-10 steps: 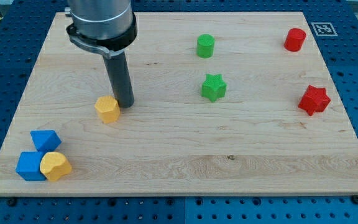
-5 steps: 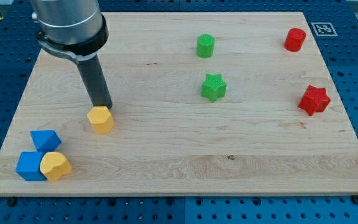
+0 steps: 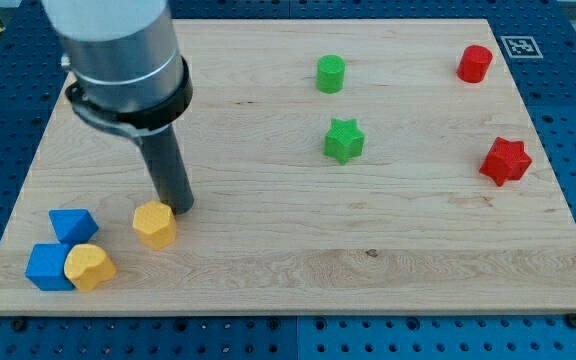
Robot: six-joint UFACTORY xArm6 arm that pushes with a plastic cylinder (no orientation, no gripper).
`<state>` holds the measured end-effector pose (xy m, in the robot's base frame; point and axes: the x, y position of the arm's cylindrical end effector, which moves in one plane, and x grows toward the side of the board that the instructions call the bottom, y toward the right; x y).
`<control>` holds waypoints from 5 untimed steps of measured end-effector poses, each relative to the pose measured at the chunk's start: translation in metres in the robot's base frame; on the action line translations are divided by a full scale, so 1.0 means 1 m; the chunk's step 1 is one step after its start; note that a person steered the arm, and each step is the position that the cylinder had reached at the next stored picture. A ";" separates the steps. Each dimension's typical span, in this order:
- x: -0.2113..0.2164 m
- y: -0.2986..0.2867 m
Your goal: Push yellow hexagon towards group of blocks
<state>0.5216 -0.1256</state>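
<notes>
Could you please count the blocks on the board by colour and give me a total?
Yellow: 2, the yellow hexagon and the yellow block in the group.
Blue: 2, the upper blue block and the lower blue block.
Green: 2, the green cylinder and the green star.
Red: 2, the red cylinder and the red star.
Total: 8 blocks.

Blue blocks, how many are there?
2. One blue block sits near the board's bottom-left corner; the other blue block lies just below it, touching a yellow block. The arm hides some board at the view's top left, so another could be hidden.
</notes>
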 end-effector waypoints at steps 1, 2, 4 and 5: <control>0.003 -0.002; 0.007 0.025; 0.023 -0.022; 0.023 -0.033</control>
